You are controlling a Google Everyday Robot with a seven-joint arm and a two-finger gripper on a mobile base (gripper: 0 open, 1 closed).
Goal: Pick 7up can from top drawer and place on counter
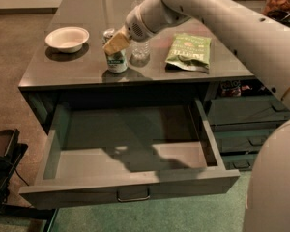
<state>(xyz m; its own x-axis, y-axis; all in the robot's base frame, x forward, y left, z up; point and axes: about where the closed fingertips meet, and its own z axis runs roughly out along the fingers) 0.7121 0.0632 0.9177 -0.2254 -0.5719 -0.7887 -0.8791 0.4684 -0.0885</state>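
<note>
The green and white 7up can (117, 62) stands upright on the glossy dark grey counter (82, 70), near its front edge. My gripper (114, 42) reaches down from the upper right and is shut on the upper part of the can; one tan finger (117, 41) lies across the can's front. The top drawer (130, 178) below the counter is pulled wide open and holds nothing, with its metal pull handle (133, 196) on the front.
A clear water bottle (139, 47) stands just right of the can. A green snack bag (189, 50) lies further right and a white bowl (67, 38) to the left. Narrower stacked grey drawers (246, 124) are on the right, a dark object (2, 163) on the floor at left.
</note>
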